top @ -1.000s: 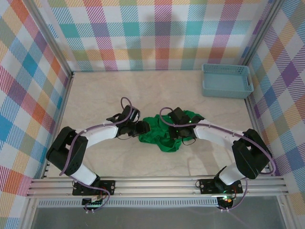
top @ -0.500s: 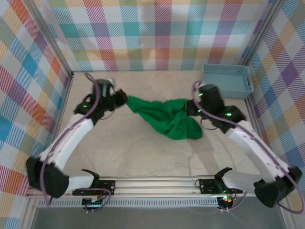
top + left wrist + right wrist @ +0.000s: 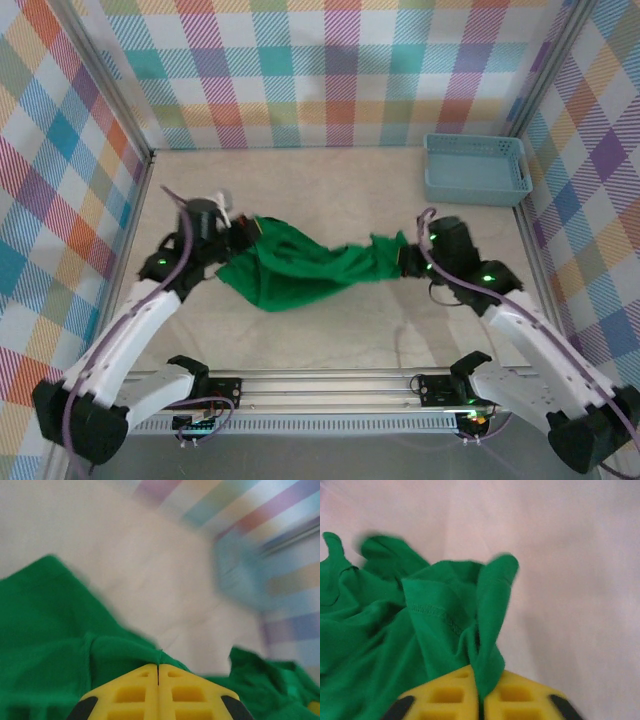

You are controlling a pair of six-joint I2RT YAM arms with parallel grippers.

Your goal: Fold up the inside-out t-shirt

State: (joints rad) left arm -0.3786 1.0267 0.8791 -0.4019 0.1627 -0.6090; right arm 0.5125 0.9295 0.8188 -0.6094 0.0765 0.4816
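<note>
The bright green t-shirt hangs stretched between both arms over the middle of the table, sagging in a bunched band. My left gripper is shut on its left end; in the left wrist view the yellow fingers meet on a pinch of green cloth. My right gripper is shut on the shirt's right end. A fold of fabric with a stitched seam runs down between its yellow fingers.
A light blue plastic basket stands at the back right corner. Checked walls enclose the beige table on three sides. A metal rail crosses the near edge by the arm bases.
Both arms have moved up and apart with the shirt held between them. The cloth now sags toward the left instead of hanging down at the right.
</note>
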